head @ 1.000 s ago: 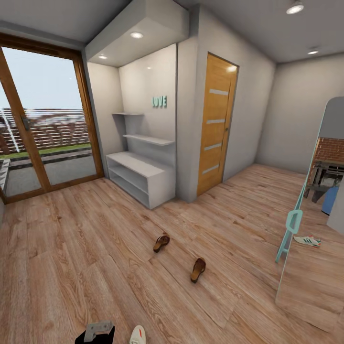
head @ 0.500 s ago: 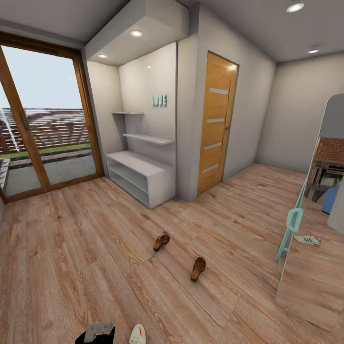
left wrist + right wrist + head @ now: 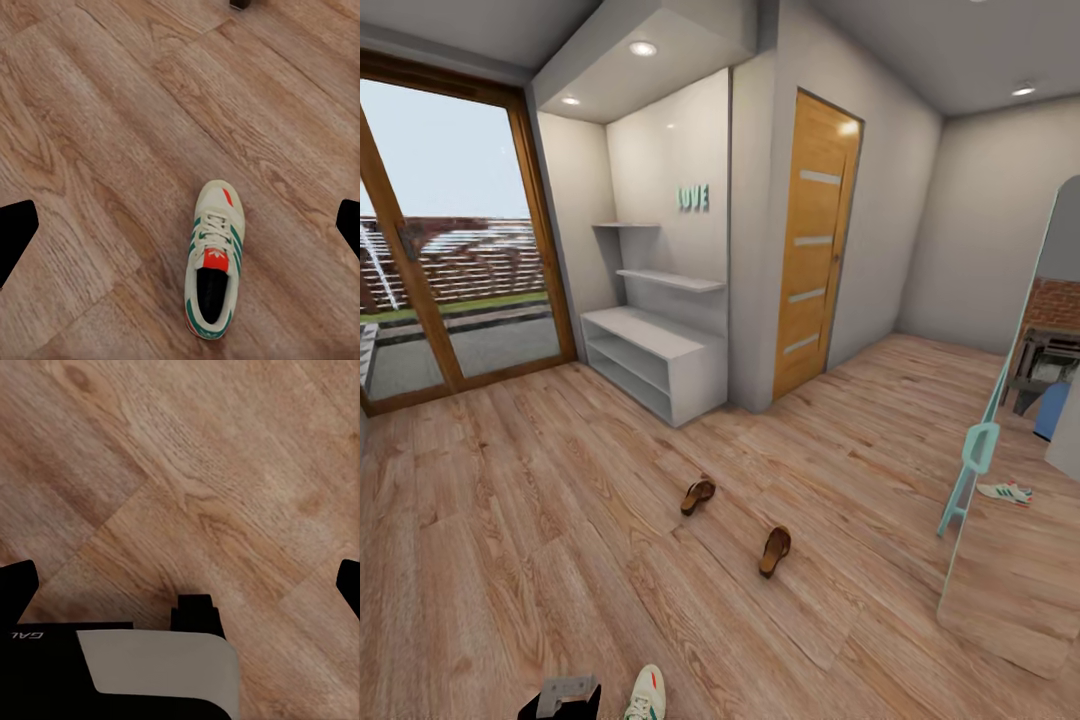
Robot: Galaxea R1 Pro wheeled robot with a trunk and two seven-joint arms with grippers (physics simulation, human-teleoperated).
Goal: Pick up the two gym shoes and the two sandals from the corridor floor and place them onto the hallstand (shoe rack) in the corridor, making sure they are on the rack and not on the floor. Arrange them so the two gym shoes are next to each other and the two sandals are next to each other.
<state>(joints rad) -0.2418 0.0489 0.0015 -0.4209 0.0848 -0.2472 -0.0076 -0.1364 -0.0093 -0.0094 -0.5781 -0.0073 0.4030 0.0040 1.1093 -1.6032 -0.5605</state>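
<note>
While the head camera has tilted and drawn a little closer over the last second, so that the whole corridor view shifts, the things themselves lie where they were: the two sandals [image 3: 698, 496] [image 3: 775, 551] rest apart on the corridor floor [image 3: 510, 520], and the hallstand [image 3: 655, 362] stands empty against the wall beside the wooden door [image 3: 815, 240]. One gym shoe [image 3: 215, 259] now shows more fully at the bottom edge of the head view, just beside the left arm's wrist; seen from the left wrist, it lies flat on the planks below the left gripper [image 3: 180, 229], whose fingers [image 3: 15, 232] are spread wide with nothing between them. The right gripper [image 3: 180, 581] hangs over bare floor, its fingers equally wide and empty. A second gym shoe [image 3: 1005, 492] appears near the standing mirror [image 3: 1000, 450], possibly a reflection. Nothing is racked yet; the near shoe looks like the first pick
</note>
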